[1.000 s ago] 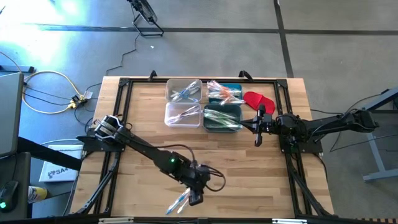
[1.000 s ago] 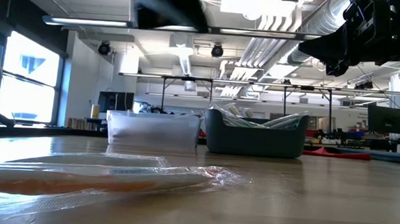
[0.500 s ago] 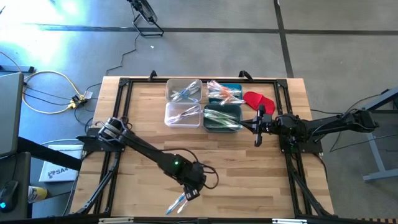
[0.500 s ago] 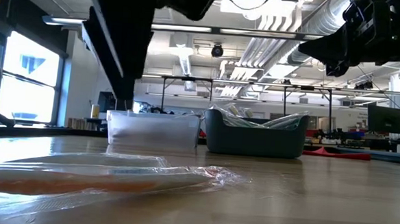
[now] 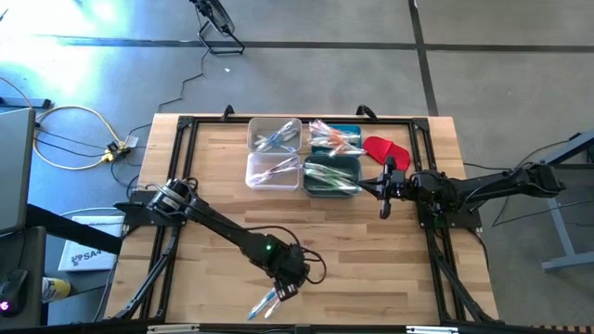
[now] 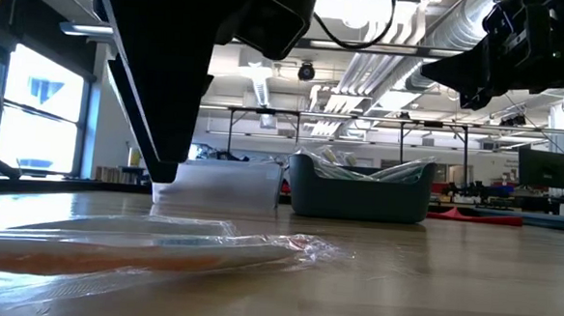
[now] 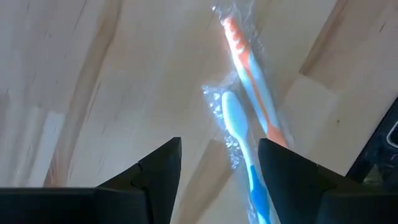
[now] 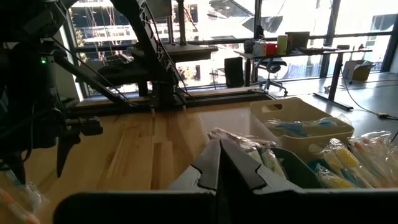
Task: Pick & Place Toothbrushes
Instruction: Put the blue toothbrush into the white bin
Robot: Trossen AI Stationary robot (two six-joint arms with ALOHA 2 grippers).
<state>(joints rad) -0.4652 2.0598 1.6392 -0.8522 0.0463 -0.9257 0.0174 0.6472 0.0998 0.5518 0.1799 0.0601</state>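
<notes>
Lowered since a moment ago: left gripper (image 5: 284, 289), fingers half open, empty, just above two wrapped toothbrushes (image 5: 265, 302) well apart from the bins (image 5: 303, 156). Grasp seemingly imminent. Right gripper (image 5: 386, 210) clenched, idle beside bins.

a grey concrete floor (image 5: 306, 83) with dark seams surrounds the wooden table (image 5: 223, 199). tall windows (image 6: 33, 106) brighten one side; ceiling ducts (image 6: 405, 34) run overhead, with desks (image 8: 292, 53) beyond.

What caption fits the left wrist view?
Open left gripper poised over two wrapped toothbrushes, one orange, one blue, on the wooden table.
</notes>
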